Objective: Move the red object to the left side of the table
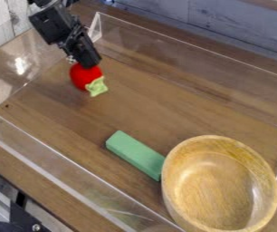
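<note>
Pincer (83, 64): clenched on the red object (83, 79), far left of the surface (166, 100).
Green block (135, 152): near middle, flat, just beside wooden bowl (220, 186) at near right.

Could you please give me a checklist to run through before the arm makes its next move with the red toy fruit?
1. Claw closed on the red toy fruit: ok.
2. Fruit over the left part of the table as the camera sees it: ok.
3. Fruit clear of the green block and the wooden bowl: ok, both sit far off at the lower right.
4. Bare wood around the fruit for setting it down: ok.
5. Fruit resting on the table rather than hanging just above it: cannot tell.
</note>
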